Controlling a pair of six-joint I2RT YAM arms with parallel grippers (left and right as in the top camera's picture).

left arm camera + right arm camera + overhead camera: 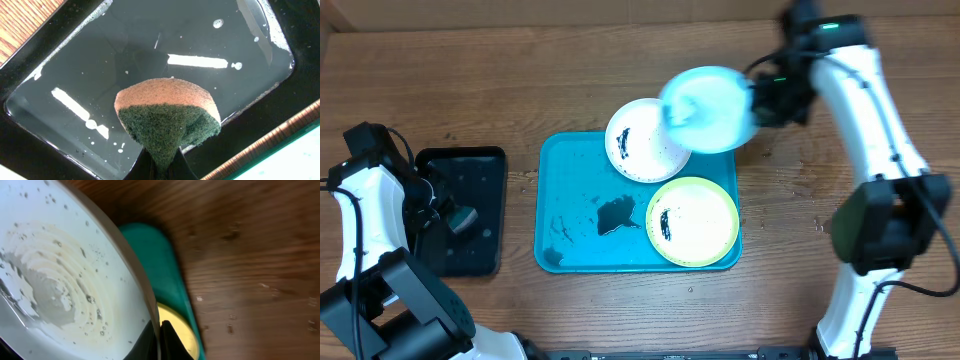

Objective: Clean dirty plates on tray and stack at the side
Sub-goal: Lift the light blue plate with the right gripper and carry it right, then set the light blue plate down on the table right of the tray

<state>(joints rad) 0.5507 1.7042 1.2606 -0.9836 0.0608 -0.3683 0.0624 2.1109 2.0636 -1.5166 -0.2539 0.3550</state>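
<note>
Right gripper [752,102] clamps blue plate [705,108] rim, aloft over tray [575,180] corner | left gripper [450,212] pinches sponge [167,120] above black tray [485,165] | we judge wet rim slippery: hold level, move slowly.

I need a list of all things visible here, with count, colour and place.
table: 1, brown wood
turquoise tray: 1, turquoise with dark smears, table centre
black tray: 1, black, holds water, left of turquoise tray
white plate: 1, white, dark smears, overlapping turquoise tray's far edge
yellow-green plate: 1, yellow-green, dark smear, tray's near right corner
light blue plate: 1, light blue, raised over tray's far right corner
sponge: 1, orange and green, over black tray
left gripper: 1, black, shut on sponge
right gripper: 1, black, shut on light blue plate
</note>
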